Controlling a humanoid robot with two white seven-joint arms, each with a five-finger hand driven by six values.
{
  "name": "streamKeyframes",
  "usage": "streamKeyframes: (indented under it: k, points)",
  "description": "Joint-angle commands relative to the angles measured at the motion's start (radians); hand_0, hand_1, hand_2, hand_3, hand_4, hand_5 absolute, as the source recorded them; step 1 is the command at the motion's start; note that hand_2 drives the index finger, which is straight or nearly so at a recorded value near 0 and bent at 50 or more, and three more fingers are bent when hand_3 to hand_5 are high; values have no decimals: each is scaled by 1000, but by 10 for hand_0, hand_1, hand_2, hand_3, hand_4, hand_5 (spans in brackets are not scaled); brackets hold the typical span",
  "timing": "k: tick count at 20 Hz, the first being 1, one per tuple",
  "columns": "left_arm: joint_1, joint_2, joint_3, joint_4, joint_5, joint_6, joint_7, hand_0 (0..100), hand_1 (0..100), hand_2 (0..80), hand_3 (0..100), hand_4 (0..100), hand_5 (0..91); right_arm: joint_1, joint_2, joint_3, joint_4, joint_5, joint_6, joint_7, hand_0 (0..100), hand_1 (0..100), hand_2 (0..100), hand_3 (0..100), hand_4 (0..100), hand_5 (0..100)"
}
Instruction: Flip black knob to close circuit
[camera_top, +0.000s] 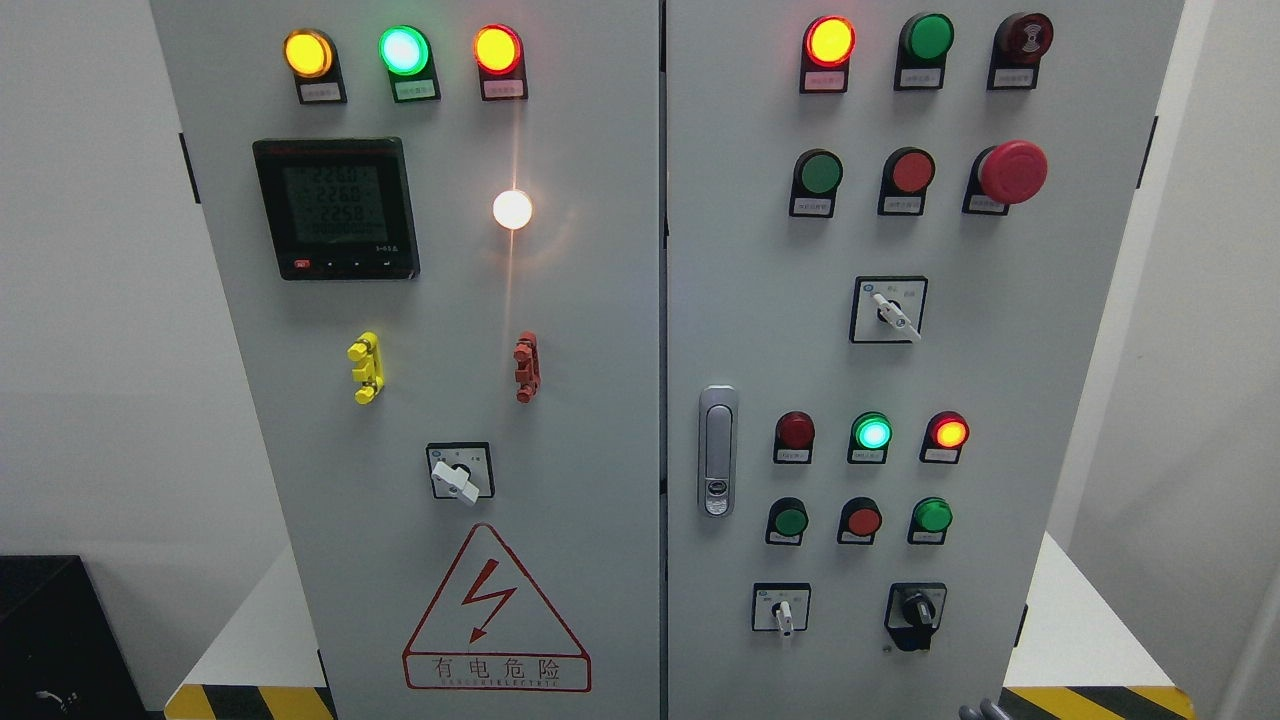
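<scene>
Head view: the black knob (914, 608) sits at the lower right of the right-hand cabinet door (1080, 420), its grip pointing about straight down. Nothing touches it. Whether that setting closes the circuit cannot be read here, so this fits both a knob waiting to be turned and one already turned. At the bottom edge grey fingertips (985, 711) just show; which hand, and whether apart or together, I cannot tell.

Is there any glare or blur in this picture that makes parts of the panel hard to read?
Head view: the white lamp blooms and throws a vertical streak of glare; the lit lamps above look overexposed; the meter screen digits are faint; the small label print is too blurred to read. The black knob is sharp.
</scene>
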Motion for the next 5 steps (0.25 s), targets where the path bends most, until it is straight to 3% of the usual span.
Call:
streamKeyframes:
  k: [1,5]
  points:
    - [21,-1,0,-23,0,0,0,120,556,0,0,0,0,10,0,-2,-10,-44,-2,5,0,0,0,83,49,0]
    - [21,-1,0,-23,0,0,0,120,556,0,0,0,0,12,0,-2,-8,-50,-22,9,0,0,0,72,33,0]
